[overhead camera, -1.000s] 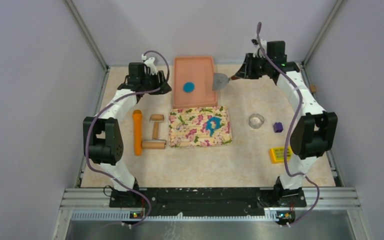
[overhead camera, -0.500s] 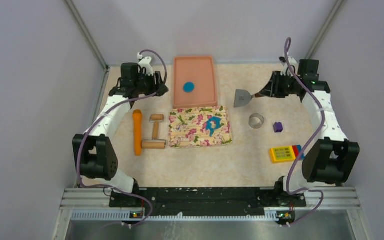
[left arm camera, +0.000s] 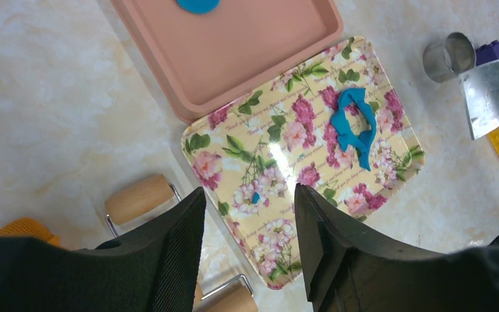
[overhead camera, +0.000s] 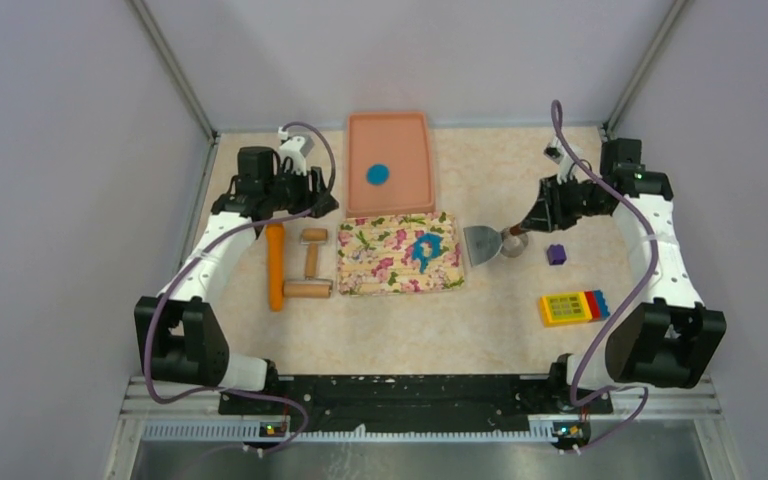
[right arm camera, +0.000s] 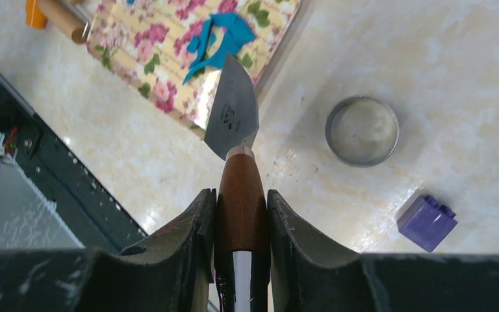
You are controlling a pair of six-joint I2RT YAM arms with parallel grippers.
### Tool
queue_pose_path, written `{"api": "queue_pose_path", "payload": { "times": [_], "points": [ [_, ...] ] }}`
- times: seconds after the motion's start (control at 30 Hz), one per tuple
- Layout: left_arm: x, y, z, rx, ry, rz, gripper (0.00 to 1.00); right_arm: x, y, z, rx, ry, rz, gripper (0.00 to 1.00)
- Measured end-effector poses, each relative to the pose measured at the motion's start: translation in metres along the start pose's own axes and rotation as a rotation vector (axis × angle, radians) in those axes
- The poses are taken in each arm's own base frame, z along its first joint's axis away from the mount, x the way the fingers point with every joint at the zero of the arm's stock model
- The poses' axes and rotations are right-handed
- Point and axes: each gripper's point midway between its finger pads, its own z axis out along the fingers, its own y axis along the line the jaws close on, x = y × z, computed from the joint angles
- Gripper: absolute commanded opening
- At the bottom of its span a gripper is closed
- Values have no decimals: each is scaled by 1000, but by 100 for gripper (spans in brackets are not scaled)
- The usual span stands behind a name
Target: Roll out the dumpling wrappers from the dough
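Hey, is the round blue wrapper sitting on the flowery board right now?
No, the round wrapper lies in the pink tray, while the flowery board carries the ragged blue scrap.

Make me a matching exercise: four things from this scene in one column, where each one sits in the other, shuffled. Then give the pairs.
Things
1. dumpling wrapper
2. dough
3. scraper
4. ring cutter

Places
A. clamped in the right pincer
B. in the pink tray
C. standing near the purple block
D. on the floral board

Pairs: 1-B, 2-D, 3-A, 4-C
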Motion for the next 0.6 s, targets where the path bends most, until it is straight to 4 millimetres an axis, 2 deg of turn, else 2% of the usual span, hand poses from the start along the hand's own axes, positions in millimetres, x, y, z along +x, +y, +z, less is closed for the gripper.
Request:
{"api": "queue_pose_path", "payload": {
  "times": [0.2,0.33,0.6],
  "points": [
    [14,-3,0,19,24,-14,56,37,12,-1,-88,113,-86,0],
    [23,-3,2,25,40,-28,57,73,17,5,-143,184,-108,0],
    [23,-5,2,39,39,-42,58,126,37,27,-248,324,-200,0]
  ]
}}
